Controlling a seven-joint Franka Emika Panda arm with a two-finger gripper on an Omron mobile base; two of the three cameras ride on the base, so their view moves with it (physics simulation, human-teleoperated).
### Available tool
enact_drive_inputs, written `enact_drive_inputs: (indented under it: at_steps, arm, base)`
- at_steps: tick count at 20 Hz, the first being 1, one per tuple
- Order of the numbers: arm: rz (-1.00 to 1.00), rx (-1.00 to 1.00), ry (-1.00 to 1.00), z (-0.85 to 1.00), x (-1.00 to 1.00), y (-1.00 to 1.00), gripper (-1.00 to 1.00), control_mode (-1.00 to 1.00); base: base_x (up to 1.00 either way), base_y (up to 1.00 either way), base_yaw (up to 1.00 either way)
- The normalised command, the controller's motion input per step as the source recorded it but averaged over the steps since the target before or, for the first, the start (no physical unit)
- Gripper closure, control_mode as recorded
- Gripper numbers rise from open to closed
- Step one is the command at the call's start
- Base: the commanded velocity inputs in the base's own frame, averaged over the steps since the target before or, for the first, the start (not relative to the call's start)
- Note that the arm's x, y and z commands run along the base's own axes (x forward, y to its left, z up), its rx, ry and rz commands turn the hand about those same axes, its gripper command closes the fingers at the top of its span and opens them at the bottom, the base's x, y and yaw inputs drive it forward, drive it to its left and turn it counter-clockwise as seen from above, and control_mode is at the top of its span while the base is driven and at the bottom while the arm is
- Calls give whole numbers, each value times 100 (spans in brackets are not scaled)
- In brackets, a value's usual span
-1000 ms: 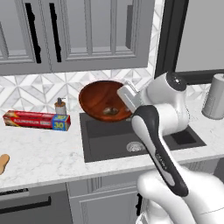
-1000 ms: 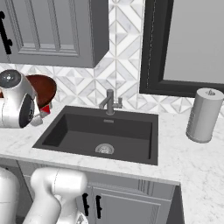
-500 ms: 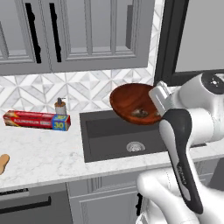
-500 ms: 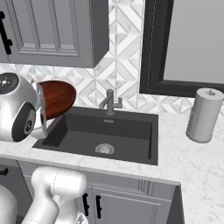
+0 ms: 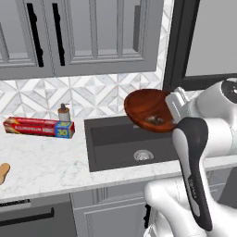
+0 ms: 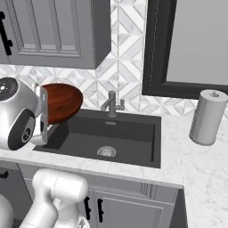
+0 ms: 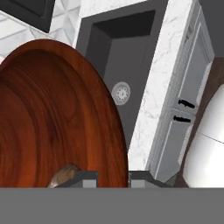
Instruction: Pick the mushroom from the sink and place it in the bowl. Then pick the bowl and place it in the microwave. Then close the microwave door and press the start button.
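The hand gripped the rigid, glossy wooden bowl by its rim; the loose mushroom could roll if it tilted.

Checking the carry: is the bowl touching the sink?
Apart. The right base view shows the bowl held in the air by the gripper, above the sink.

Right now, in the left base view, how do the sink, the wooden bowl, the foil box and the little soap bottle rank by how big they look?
Largest to smallest as they appear:
1. The sink, the widest, though the bowl covers part of it.
2. The bowl, held up over the sink.
3. The foil box, longer than the bowl but much thinner.
4. The soap bottle, clearly smallest.
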Motion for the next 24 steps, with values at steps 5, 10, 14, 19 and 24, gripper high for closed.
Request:
enact_drive_inputs:
  at_steps: [5,10,14,19,24]
  arm:
    - [-23,-1,-2,0,-36,24,100,-100]
    - [0,0,0,0,0,0,100,100]
    - [0,0,0,0,0,0,100,100]
    - [0,0,0,0,0,0,100,100]
    - [0,0,0,0,0,0,100,100]
  base:
    - [0,0,0]
    - [-39,8,-49]
    - [-55,0,-74]
    - [-28,1,-93]
    - [-1,0,-100]
